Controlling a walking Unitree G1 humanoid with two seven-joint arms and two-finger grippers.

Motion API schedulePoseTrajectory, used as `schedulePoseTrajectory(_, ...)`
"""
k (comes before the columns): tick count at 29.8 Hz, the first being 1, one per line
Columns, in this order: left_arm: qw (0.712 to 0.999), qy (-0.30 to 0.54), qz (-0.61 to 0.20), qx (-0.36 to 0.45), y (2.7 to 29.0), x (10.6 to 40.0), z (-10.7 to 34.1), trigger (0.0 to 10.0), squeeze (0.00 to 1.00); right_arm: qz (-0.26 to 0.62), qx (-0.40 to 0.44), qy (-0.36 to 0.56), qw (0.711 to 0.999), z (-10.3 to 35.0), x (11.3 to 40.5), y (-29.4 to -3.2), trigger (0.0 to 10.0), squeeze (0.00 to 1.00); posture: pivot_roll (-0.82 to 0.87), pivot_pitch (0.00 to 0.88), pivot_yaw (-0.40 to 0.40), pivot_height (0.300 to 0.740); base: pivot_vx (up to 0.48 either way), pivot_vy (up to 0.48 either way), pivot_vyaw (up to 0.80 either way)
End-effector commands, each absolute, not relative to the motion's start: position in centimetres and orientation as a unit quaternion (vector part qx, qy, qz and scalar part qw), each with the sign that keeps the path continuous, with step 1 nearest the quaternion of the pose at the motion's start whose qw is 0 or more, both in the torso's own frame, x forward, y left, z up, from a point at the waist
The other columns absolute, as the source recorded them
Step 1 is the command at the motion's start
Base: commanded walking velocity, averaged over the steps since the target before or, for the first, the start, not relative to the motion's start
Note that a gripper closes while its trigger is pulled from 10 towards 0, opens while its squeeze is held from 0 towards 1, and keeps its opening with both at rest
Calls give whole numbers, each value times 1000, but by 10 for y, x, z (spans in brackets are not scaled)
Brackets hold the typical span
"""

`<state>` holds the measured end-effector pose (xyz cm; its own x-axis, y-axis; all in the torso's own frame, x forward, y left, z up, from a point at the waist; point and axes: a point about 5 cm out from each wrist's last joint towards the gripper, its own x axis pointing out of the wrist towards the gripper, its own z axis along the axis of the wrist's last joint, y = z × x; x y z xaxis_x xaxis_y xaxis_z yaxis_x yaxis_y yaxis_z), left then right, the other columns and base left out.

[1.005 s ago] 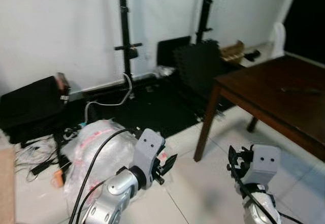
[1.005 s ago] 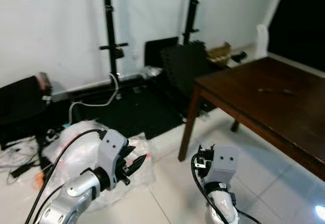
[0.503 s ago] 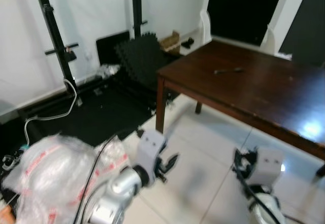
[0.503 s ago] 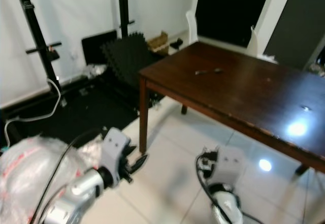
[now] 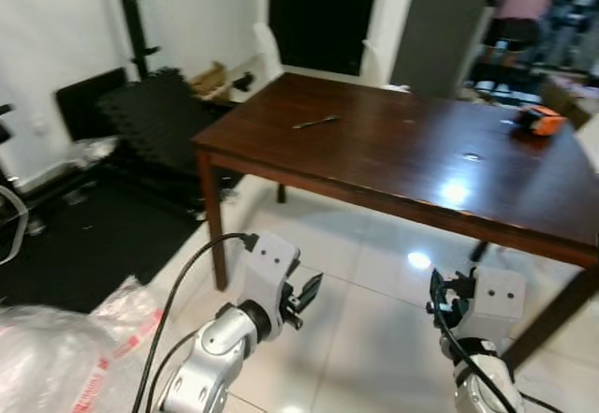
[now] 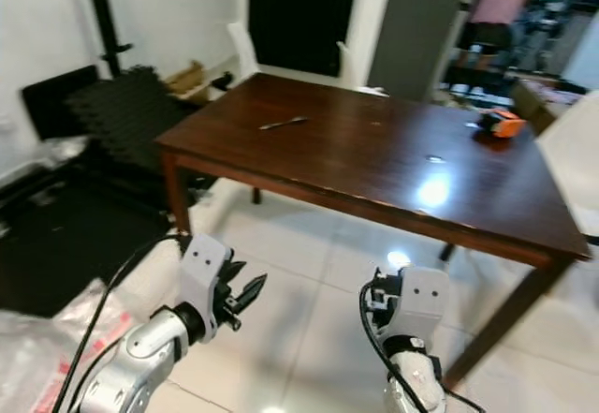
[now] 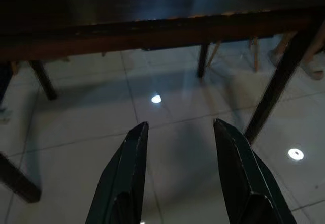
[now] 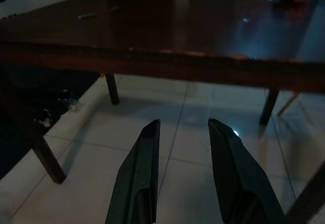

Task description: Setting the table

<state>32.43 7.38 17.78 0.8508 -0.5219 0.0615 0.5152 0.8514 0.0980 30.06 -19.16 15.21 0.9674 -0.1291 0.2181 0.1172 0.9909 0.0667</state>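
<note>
1. Since a second ago your head camera has swung round: the white wall, black stands and cables that faced you then now sit at your far left, and the table point(image 5: 393, 151) has come from the right edge to the middle of your view. That is the camera turning; the things themselves have not moved.
2. Your table is dark brown wood, standing on pale glossy tiles point(image 5: 374, 272) that reflect ceiling lights.
3. On its top you have a thin dark utensil point(image 5: 315, 122) lying near the far left corner, too small to tell what kind.
4. Near the far right edge you can see a small orange object point(image 5: 534, 119), well apart from the utensil.
5. Your left gripper point(image 5: 301, 298) hangs over the tiles in front of the table's near left leg; its fingers point(image 7: 124, 173) are spread apart with nothing between them.
6. Your right gripper point(image 8: 182, 173) is also low over the tiles before the table's near edge, its fingers parted and empty, pointing under the tabletop.
7. Black foam mats point(image 5: 150, 113) lean by the wall at your left, beyond the table.
8. A crumpled clear plastic bag point(image 5: 65, 357) lies on the floor at your near left.
</note>
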Motion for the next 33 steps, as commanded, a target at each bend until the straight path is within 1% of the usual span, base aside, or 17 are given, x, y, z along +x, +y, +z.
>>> schedulePoseTrajectory(1, 964, -39, -261, 40, 74, 325, 174, 10000, 0, -72, 23, -101, 992, 147, 298, -197, 10000, 0, 2, 144, 64, 740, 0, 0, -800)
schedulePoseTrajectory(7, 967, -39, -249, 33, 77, 327, 174, 10000, 0, -71, 23, -101, 992, 146, 298, -196, 10000, 0, 3, 146, 64, 740, 0, 0, -800)
schedulePoseTrajectory(13, 971, -45, -231, 38, 80, 329, 172, 10000, 0, -64, 28, -106, 992, 149, 300, -193, 10000, 0, 2, 147, 63, 740, 0, 0, 0)
schedulePoseTrajectory(19, 978, -52, -195, 45, 89, 336, 172, 10000, 0, -53, 36, -118, 991, 153, 300, -189, 10000, 0, 1, 146, 62, 740, 394, 0, 0)
schedulePoseTrajectory(33, 975, -61, -206, 53, 83, 334, 172, 10000, 0, -52, 37, -120, 991, 154, 300, -189, 10000, 0, -2, 145, 62, 740, 480, 0, 0)
